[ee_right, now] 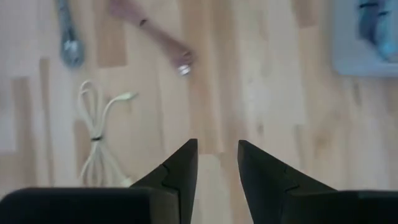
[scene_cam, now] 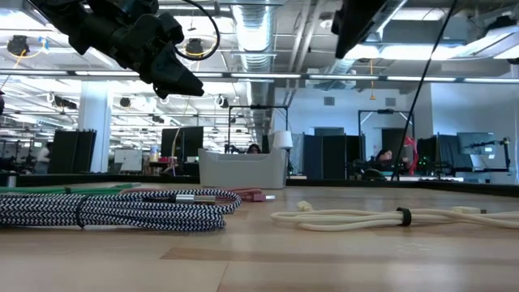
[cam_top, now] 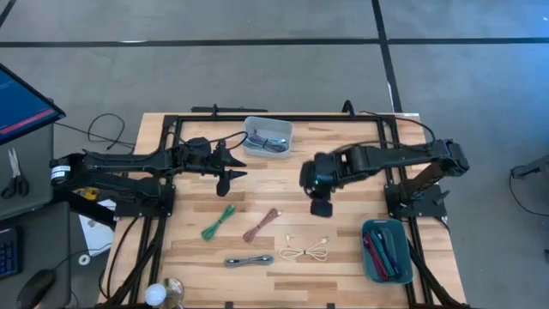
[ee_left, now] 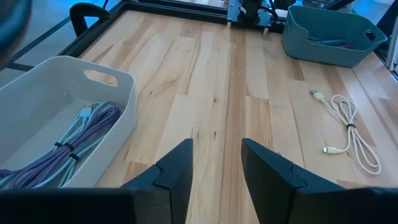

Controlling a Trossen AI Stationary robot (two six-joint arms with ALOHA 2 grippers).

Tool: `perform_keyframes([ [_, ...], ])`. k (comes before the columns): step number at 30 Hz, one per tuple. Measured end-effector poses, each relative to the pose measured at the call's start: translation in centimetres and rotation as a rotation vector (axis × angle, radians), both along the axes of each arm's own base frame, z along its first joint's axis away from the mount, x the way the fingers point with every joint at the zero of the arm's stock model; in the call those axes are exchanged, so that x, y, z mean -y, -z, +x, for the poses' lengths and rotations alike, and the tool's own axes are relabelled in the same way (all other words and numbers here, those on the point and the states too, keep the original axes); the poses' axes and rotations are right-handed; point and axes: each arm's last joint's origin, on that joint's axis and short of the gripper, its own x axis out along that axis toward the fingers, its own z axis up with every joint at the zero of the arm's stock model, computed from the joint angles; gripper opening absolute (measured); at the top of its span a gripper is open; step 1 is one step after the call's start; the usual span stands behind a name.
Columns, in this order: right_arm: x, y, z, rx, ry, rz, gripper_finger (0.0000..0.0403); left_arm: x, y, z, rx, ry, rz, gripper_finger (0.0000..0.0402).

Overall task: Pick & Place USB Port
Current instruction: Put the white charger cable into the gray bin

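Both sets of jaws stand spread with nothing between them: I see bare wood through the gap of the left gripper point(ee_left: 214, 174) and of the right gripper point(ee_right: 216, 171), each hanging above the bench point(cam_top: 343, 257).

Nearest my low camera lies the black-and-white braided cable point(scene_cam: 113, 209), with the cream cable point(scene_cam: 381, 217) just to its side. From overhead, the front row holds that grey braided bundle point(cam_top: 249, 261) and the cream USB cable point(cam_top: 306, 253), near one another. A little farther back are the green cable point(cam_top: 218, 222) and the reddish-brown cable point(cam_top: 262, 225), side by side and apart. The teal bin point(cam_top: 386, 249) sits at the front right corner with bundled cables inside.

At mid-bench the left gripper point(cam_top: 230, 167) points toward the centre, above the green cable's area, and the right gripper point(cam_top: 321, 204) hangs farther back than the reddish-brown cable and the cream one, touching neither.

At the far edge stands the white bin point(cam_top: 268, 136), holding a purple and light-blue coiled cable point(ee_left: 68, 146).
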Motion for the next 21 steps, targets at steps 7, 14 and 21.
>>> perform_keyframes([
  [7,-4.4,1.8,0.3,-0.070,-0.029,0.036,0.0107,0.0,0.0,0.0,0.000,0.000,0.000,0.0136],
  [14,-8.4,5.4,1.3,-0.174,-0.089,0.034,0.0107,0.0,0.0,0.0,0.000,0.000,0.000,0.0136],
  [21,-11.4,10.4,2.6,-0.302,-0.112,0.001,0.0107,0.0,0.3,-0.1,-0.027,-0.002,-0.017,0.0136],
])
